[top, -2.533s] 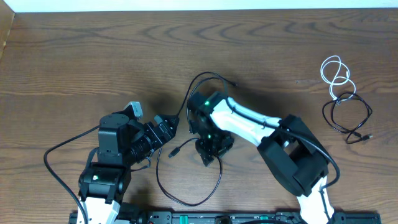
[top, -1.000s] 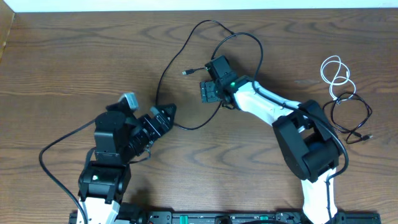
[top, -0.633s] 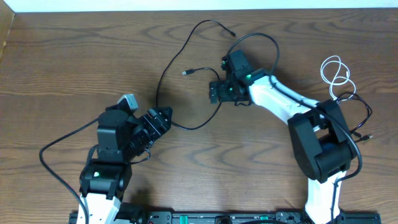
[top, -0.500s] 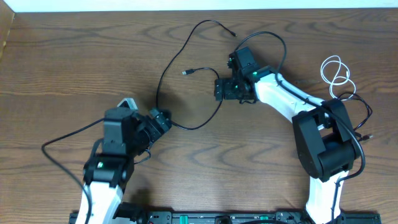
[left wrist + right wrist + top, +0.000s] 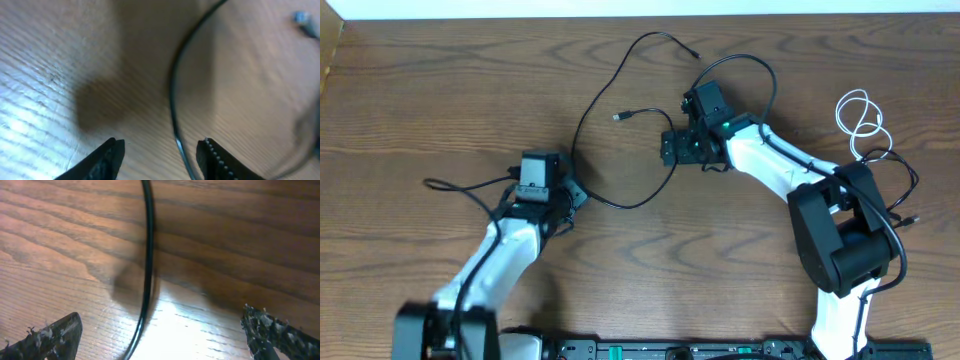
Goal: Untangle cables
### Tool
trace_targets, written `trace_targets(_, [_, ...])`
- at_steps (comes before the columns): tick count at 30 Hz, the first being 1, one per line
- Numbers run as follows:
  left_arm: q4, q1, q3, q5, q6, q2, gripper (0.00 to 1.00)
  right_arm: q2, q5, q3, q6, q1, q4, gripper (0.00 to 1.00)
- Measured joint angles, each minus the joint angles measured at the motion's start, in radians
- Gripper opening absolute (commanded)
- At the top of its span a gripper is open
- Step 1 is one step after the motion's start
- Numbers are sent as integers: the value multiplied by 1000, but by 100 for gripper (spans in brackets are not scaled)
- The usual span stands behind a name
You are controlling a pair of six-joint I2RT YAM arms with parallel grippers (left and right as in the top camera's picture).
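A long black cable (image 5: 578,130) lies in loose loops across the table's middle, one plug (image 5: 620,117) near its centre and another (image 5: 692,52) at the back. My left gripper (image 5: 575,193) is at the lower left bend of that cable. In the left wrist view its jaws (image 5: 161,142) stand apart, with the cable (image 5: 172,100) running between them nearer the right finger. My right gripper (image 5: 672,148) is wide open over the loop's right side. The cable (image 5: 146,255) passes untouched between its fingers (image 5: 161,314). A short white cable (image 5: 858,118) and a second black cable (image 5: 885,190) lie coiled at the far right.
The left arm's own thick black cord (image 5: 460,186) trails left across the wood. The right arm's white link (image 5: 770,170) and base (image 5: 840,250) stand between the middle loop and the coiled cables. The table's back edge (image 5: 640,14) runs along the top.
The left arm has reached forward and turned, and its jaws have narrowed around the cable. The right gripper moved toward the table's back edge and slightly right, and opened wider.
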Motion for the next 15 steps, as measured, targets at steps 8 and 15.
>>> trace_targets(8, [74,0,6,-11,-14,97,57,0,5,-1,0,11,2,99])
trace_targets(15, [96,-2,6,-11,-12,109,40,0,5,-1,0,12,2,99])
